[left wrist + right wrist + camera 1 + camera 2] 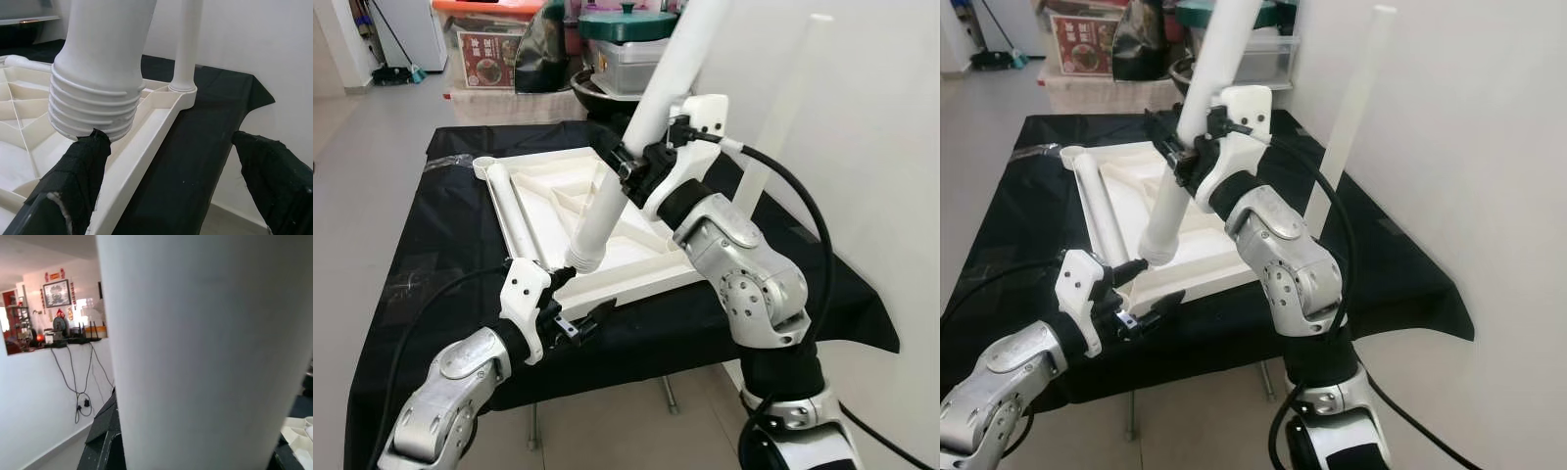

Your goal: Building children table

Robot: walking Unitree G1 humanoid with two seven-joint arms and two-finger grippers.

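Assembly running partway, judging by layout: white tabletop (548, 191) lying underside-up on the black-draped counter (421, 255), ribbed cells showing. One leg (1351, 122) already standing upright in the near right corner socket beside the wall. Another leg (509, 211) lying flat along the tabletop's left edge, not yet fitted. Right gripper (631, 171) clamping the third leg (651, 117) mid-shaft between its fingers, holding it tilted, top leaning away toward the wall side, threaded end (95, 105) hovering just above the tabletop's near rim, close to the near corner; not seated in any socket as far as visible. Left gripper (578, 318) sitting low at the counter's near edge just below the threaded end, fingers (73, 176) spread wide apart, gripping nothing, one pad just under the threads in the left wrist view — touching or not, cannot tell. Remaining, by estimate: straightening the held leg, aligning threads with a corner socket, screwing down, then fitting the lying leg. Fourth leg not accounted for. Main risk: cross-threading if going in at this tilt.
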